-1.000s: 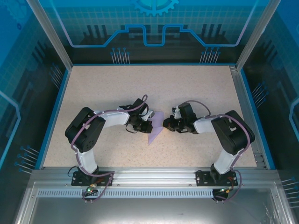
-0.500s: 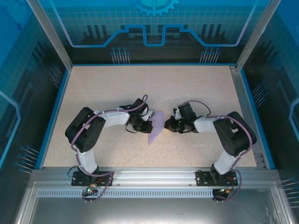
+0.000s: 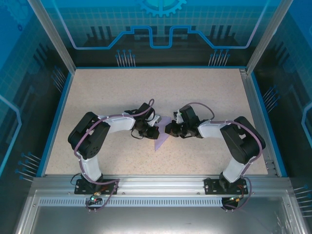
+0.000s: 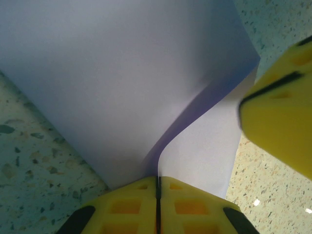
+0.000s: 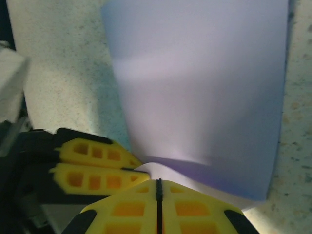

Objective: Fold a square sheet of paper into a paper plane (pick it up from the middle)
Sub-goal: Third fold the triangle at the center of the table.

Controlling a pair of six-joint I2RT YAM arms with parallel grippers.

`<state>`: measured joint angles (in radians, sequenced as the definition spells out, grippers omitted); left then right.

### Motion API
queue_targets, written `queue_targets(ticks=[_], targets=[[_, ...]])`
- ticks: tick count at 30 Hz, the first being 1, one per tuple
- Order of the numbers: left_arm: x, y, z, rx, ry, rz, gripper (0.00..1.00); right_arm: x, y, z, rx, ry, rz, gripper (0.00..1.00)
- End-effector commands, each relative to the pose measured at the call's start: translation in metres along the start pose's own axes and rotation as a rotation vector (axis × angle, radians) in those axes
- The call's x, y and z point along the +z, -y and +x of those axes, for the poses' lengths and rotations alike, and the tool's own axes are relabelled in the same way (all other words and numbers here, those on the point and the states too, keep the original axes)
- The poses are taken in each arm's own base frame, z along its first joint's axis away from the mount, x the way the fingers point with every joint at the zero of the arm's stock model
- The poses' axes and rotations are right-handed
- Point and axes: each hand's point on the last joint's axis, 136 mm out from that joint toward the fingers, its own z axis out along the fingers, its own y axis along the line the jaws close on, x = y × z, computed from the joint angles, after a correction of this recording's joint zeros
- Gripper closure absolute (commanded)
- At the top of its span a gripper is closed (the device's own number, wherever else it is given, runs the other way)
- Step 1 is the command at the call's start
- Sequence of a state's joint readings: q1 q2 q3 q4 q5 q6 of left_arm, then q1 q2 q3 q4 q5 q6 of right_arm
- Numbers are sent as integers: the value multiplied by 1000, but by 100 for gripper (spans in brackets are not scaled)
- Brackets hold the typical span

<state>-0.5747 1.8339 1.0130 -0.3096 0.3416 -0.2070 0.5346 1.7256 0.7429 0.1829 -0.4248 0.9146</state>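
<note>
Speckled beige bench (image 3: 97, 87): all the action sits at its middle, a touch toward the near edge.

The two black-and-white arms reach in from the bench's near edge and meet over its middle, wrists almost nose to nose.

Pale-purple square sheet of thin paper (image 3: 160, 141): at mid-bench, seen from above as a narrow triangle with its tip toward the near edge. Partly folded, not yet a dart.

Left claw (image 3: 155, 130): just left of mid-bench, yellow fingers pressed together with a paper edge running into the seam (image 4: 158, 183). Clamped on the sheet.

Right claw (image 3: 168, 130): just right of mid-bench, fingers likewise closed at the sheet's right-hand edge. The two claws are nearly touching.

Risks, as I judge them:
- Both claws pinch close together, so any pull apart could tear the thin paper.
- Uneven drag would skew the crease, and the wings would come out lopsided.
- A slip from either pinch would let the raised layer spring back open.
- Fingers may collide at this spacing.

Sheet's look: plain, unmarked and matte. The left wrist view (image 4: 122, 73) shows one layer bowed up over a second layer beneath, with a shadowed soft bend rather than a sharp crease. In the right wrist view (image 5: 204, 83) the surface is smooth and the edges straight.
</note>
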Motion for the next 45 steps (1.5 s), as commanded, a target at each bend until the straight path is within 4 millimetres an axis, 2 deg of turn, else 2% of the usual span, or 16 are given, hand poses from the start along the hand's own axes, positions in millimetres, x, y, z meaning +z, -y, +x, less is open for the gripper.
queue_targets(ticks=[1, 5, 8, 17, 20, 22, 25, 28, 32, 36, 40, 45], targets=[[10, -12, 23, -33, -97, -27, 89, 9, 16, 8, -1, -29, 66, 92], [7, -10, 21, -35, -82, -23, 86, 13, 37, 18, 11, -51, 126, 93], [-1, -4, 12, -41, -53, -14, 82, 14, 44, 21, 17, -53, 141, 93], [-55, 10, -15, -103, 105, -69, 56, 11, 43, 19, 11, -47, 158, 94], [-68, 25, -16, -167, 138, -3, 56, 11, 41, 17, 19, -39, 153, 93], [-70, 42, -15, -194, 147, 97, 59, 10, 41, 17, 26, -34, 153, 93], [-66, 61, -10, -228, 123, 218, 68, 10, 38, 15, 24, -31, 144, 93], [-50, 63, -5, -264, 83, 255, 76, 10, 34, 13, 27, -28, 126, 92], [-25, 50, 5, -311, 27, 225, 83, 10, 26, 10, 26, -23, 108, 92], [-6, 25, 17, -338, -5, 122, 88, 6, 11, 4, 5, -12, 65, 91], [4, 7, 27, -344, -18, 46, 91, -4, -6, 0, -30, 7, 28, 89], [11, 1, 35, -328, -40, 29, 92, -9, -25, 4, -60, -3, -31, 89]])
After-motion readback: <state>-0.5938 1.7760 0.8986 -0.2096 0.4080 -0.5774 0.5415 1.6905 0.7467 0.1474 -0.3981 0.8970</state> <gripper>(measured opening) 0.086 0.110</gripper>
